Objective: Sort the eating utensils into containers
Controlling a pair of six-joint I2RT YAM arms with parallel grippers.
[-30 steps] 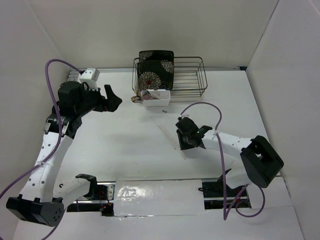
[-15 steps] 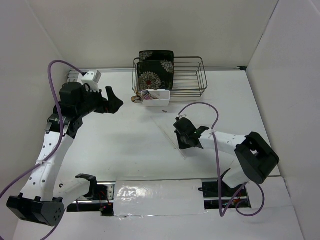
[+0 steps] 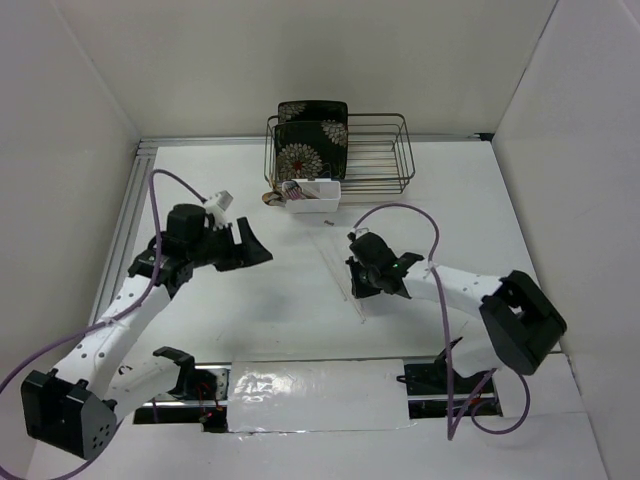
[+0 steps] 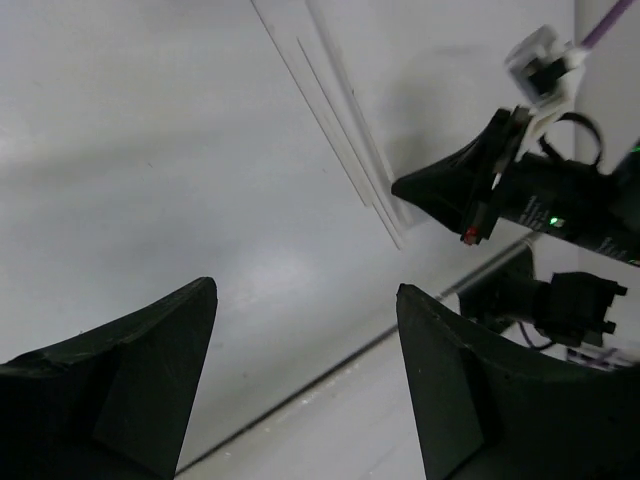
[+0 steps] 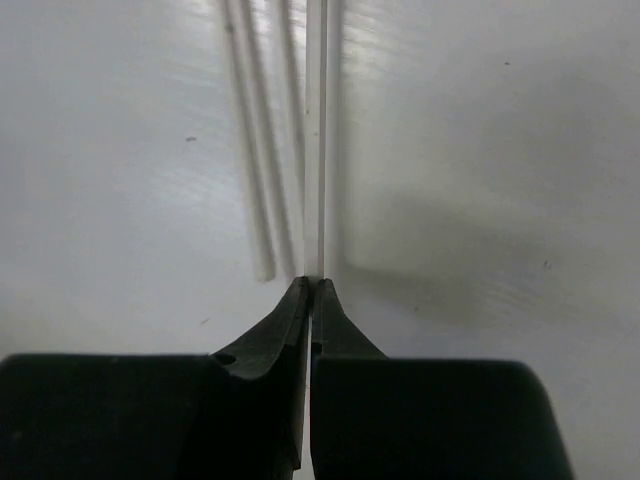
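Observation:
A pale chopstick (image 5: 315,150) runs straight out from between my right gripper's (image 5: 311,283) closed tips, its far end low over the white table. A second chopstick (image 5: 250,170) lies on the table just left of it. In the top view the chopsticks (image 3: 338,268) lie mid-table with the right gripper (image 3: 353,287) at their near end. My left gripper (image 3: 258,248) is open and empty, hovering left of them. In the left wrist view it (image 4: 305,290) faces the chopsticks (image 4: 345,140). The small white tub (image 3: 313,197) holds the pink-gold spoon (image 3: 292,187) and other cutlery.
A dark wire rack (image 3: 378,152) stands at the back of the table with a black floral plate (image 3: 312,140) upright in its left end; the tub sits at its front left corner. White walls enclose the table at the left, right and back.
My left arm has swung from the far left corner down toward the table's middle, jaws still open. My right gripper has shifted slightly left, now shut on the chopstick.

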